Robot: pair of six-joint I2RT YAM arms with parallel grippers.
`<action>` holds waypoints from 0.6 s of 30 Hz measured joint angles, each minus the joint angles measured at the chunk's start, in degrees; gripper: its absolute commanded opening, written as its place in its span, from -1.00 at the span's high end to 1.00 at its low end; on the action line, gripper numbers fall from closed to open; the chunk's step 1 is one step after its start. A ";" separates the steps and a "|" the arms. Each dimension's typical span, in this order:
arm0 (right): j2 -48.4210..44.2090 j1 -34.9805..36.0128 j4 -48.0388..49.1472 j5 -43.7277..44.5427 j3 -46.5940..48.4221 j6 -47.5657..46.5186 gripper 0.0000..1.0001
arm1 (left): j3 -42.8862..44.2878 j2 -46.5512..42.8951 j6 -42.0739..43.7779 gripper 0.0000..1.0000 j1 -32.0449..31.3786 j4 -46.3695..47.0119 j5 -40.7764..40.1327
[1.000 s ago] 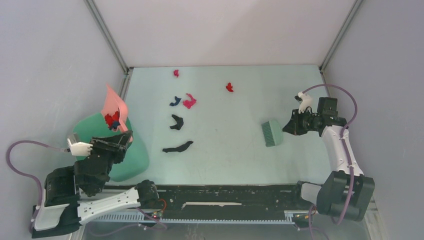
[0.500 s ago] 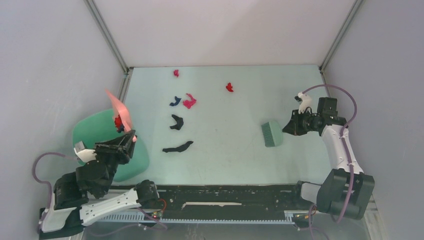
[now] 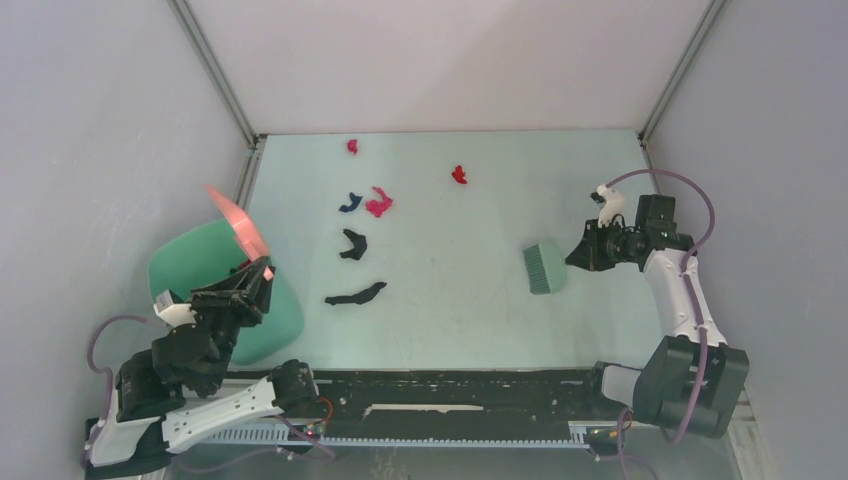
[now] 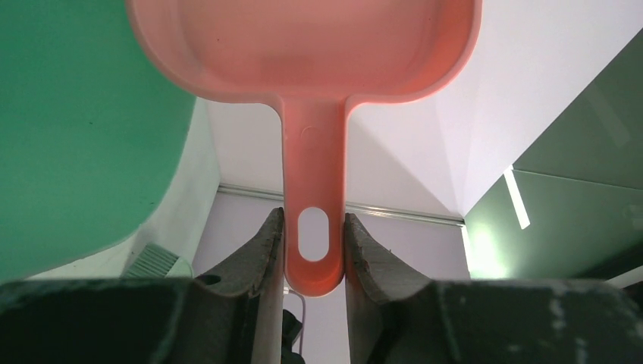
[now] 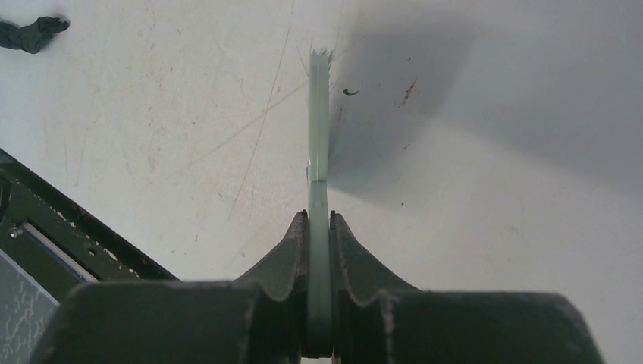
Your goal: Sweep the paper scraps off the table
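Since one second ago, my left hand (image 3: 255, 275) has been tipping the dustpan (image 3: 235, 222) steeper above the bin (image 3: 190, 270). The red and dark blue bits that were lying in the pan are no longer showing in it. My right hand (image 3: 575, 252) and the brush (image 3: 543, 267) are sitting almost where they were.

1. Left hand (image 4: 312, 227): I am clamping the pink dustpan (image 4: 303, 45) by the end of its handle, one finger pressing each side beside the oval hang-hole. The pan is pointing up and away from me, with the green bin (image 4: 76, 114) to its left.

2. Right hand (image 5: 318, 220): I am pinching the thin flat handle of the green brush (image 5: 318, 114) with the jaws almost fully closed. The brush is reaching toward the middle of the surface (image 3: 450, 320); I cannot tell whether its bristles are touching.

3. Paper scraps: six are lying on the surface, left of the brush and well apart from it.
- long black piece (image 3: 356, 294), nearest me
- curled black piece (image 3: 351, 243), just beyond it
- dark blue piece (image 3: 350, 203) and magenta piece (image 3: 379, 202), side by side
- red piece (image 3: 459, 174), farther right
- small magenta piece (image 3: 352, 146), near the far edge
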 measured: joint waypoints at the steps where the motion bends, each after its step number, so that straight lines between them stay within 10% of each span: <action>1: 0.04 -0.09 -0.02 -0.04 0.00 0.00 1.00 | 0.00 0.00 0.00 1.00 0.00 0.26 -0.13; 18: 0.26 -1.25 -0.42 -0.52 0.00 -0.22 1.00 | 4.09 4.92 6.95 1.00 0.00 1.09 -2.27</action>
